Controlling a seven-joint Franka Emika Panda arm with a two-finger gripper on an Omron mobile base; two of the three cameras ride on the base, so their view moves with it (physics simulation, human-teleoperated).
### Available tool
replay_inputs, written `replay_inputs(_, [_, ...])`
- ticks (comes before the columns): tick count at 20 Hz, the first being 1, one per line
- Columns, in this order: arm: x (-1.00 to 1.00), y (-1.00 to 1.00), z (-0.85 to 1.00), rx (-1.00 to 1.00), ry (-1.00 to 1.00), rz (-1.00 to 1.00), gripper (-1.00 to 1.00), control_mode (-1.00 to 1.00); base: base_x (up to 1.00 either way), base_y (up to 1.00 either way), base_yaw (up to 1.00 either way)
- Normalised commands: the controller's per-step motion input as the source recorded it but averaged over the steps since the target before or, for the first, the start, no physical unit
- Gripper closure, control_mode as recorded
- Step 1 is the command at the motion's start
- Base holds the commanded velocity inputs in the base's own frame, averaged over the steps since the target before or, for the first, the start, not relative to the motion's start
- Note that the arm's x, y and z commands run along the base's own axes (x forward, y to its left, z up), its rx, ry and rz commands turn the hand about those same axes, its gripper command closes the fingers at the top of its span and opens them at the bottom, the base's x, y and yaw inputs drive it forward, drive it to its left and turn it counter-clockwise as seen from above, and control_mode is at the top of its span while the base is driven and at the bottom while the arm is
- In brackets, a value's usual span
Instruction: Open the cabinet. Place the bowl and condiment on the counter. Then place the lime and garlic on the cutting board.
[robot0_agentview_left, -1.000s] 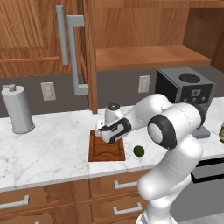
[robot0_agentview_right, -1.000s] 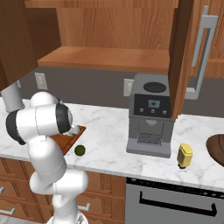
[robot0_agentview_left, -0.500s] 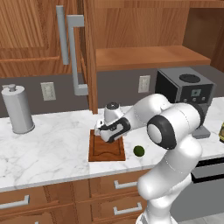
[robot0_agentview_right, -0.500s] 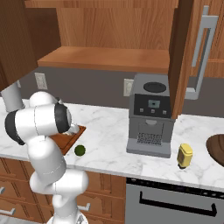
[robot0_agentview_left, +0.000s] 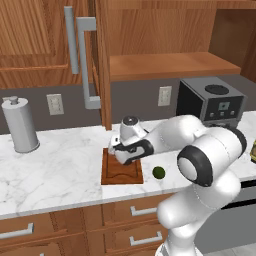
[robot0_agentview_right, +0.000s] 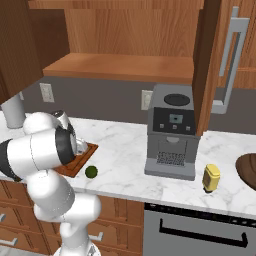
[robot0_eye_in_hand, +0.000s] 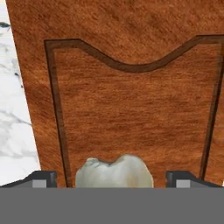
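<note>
The garlic (robot0_eye_in_hand: 114, 172) lies on the cutting board (robot0_eye_in_hand: 131, 109), between my gripper's (robot0_eye_in_hand: 113, 178) spread fingertips (robot0_eye_in_hand: 41, 178), with a gap on each side. From the left base view the gripper (robot0_agentview_left: 125, 161) hangs low over the board (robot0_agentview_left: 121, 173), open. Just right of the board, the lime (robot0_agentview_left: 158, 172) rests on the counter (robot0_agentview_left: 55, 170). The lime (robot0_agentview_right: 91, 171) and the board (robot0_agentview_right: 79, 162) also show from the right. The condiment (robot0_agentview_right: 211, 177) and the bowl (robot0_agentview_right: 247, 167) stand on the counter, right of the coffee machine. The cabinet (robot0_agentview_left: 102, 60) stands open.
A tall grey cylinder with a knob (robot0_agentview_left: 20, 125) stands at the counter's left. The coffee machine (robot0_agentview_right: 172, 132) sits under the open shelf (robot0_agentview_right: 120, 67). An open cabinet door (robot0_agentview_right: 207, 65) juts out above its right side. Drawers (robot0_agentview_left: 20, 232) run below the counter.
</note>
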Motion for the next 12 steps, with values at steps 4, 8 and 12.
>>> replay_inputs(4, [-0.14,-0.01,0.43,0.03,0.00,0.00,-1.00,-1.00,0.00,0.00,0.00])
replay_inputs(8, [-0.10,-0.09,0.34,0.07,0.01,0.00,-1.00,-1.00,0.00,0.00,0.00])
replay_inputs(12, [-0.12,-0.16,0.12,0.08,0.05,0.00,-1.00,-1.00,0.00,0.00,0.00])
